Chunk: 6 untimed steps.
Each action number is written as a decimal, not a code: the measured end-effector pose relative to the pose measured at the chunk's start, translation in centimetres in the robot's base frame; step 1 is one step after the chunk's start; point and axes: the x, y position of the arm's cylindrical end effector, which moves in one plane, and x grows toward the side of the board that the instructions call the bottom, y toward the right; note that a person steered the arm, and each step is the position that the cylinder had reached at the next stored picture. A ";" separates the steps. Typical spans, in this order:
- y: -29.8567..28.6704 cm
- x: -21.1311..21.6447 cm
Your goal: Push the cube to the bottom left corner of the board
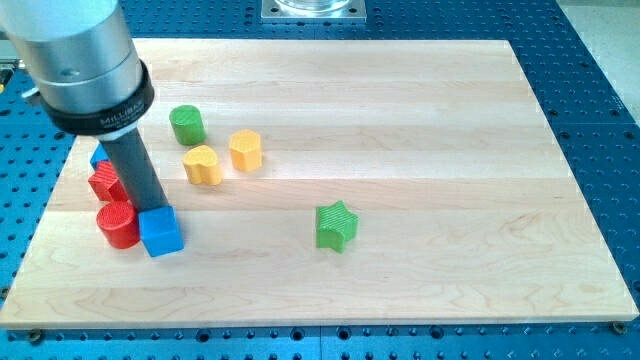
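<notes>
Tip [157, 207] touching blue cube's [161, 232] top edge

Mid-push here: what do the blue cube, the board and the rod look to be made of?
Blue cube: probably plastic, matte, uniform colour with softly rounded edges. Board: wood, light and smooth, with visible grain and plank seams. Rod: dark, dull, possibly rubber or plastic; my tip sits at the cube's top edge, beside the red cylinder.

Pale striped wood-grain desk [420, 120], blue perforated surround [590, 80], blue cube [161, 231], red cylinder [117, 225], red block [104, 183], blue block [99, 157] partly hidden, green cylinder [187, 125], two yellow blocks [202, 166] [245, 150], green star [336, 226], dark rod with my tip [152, 207], silver arm housing [75, 50].
</notes>
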 end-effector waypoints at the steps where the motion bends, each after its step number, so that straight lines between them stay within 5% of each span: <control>1: 1.5 1.3; 4: 13.8 1.5; 6: 9.8 6.0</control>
